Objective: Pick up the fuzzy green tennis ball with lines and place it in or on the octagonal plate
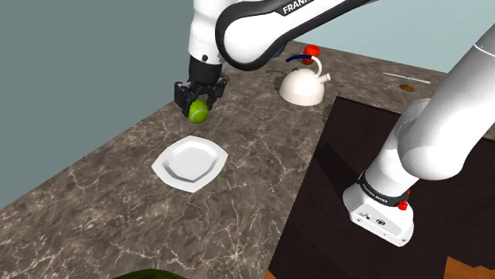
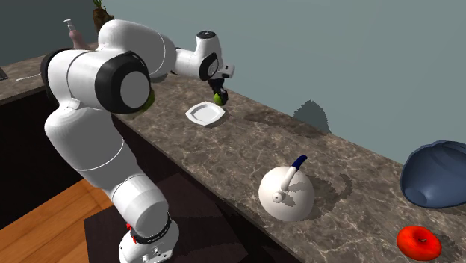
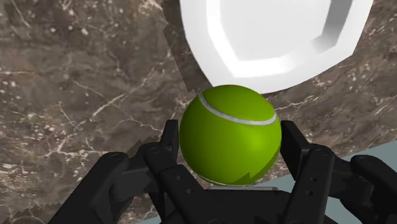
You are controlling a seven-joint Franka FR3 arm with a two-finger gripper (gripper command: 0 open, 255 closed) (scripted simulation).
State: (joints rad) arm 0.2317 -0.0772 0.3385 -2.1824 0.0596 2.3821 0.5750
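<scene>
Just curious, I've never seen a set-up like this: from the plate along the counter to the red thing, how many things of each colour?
White: 2, plate and kettle
Green: 1, ball
Blue: 1, bowl-like thing
Red: 1, round thing
Total: 5

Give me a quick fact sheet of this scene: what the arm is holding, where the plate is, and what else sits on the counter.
Held: green tennis ball with a white line, clasped by the end effector
Plate: white octagonal plate, nothing on it, lying on the counter beside the ball
Ball on plate: not yet
Surface: dark marbled counter
Other things: white kettle with a blue handle; red round object; dark blue object
</scene>
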